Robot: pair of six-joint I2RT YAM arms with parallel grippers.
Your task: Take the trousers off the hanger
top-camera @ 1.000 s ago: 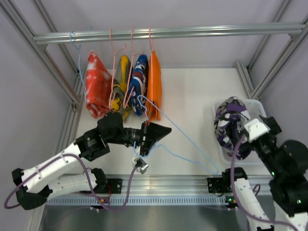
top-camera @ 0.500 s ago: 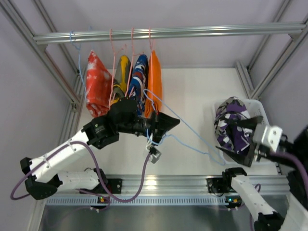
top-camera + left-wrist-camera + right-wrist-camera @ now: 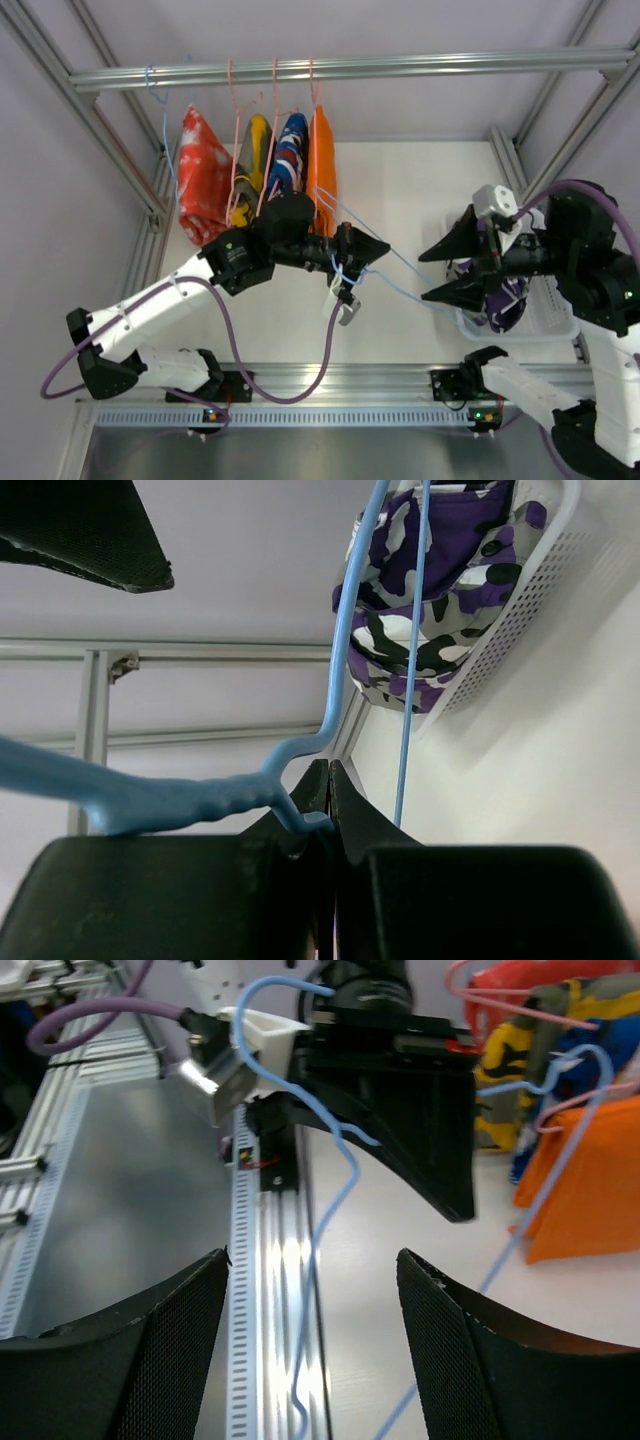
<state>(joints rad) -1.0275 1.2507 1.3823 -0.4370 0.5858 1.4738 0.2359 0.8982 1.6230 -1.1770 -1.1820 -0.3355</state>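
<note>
- The left gripper (image 3: 372, 250) is clamping the bare blue hanger (image 3: 343, 640); the right gripper (image 3: 422, 277) is standing spread near its far end.
- The camouflage trousers (image 3: 440, 580) are lying in the basket (image 3: 556, 312); the orange trousers (image 3: 321, 170) are hanging from the rail (image 3: 420, 67), waiting their turn.

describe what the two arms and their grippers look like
The left arm and the right arm are white shell links joined by black cylindrical joints, each trailing a looping purple cable. The left gripper and right gripper are matte black, with broad wedge-shaped fingers whose surfaces show fine mesh texture. A small white block sits by the right gripper.
</note>
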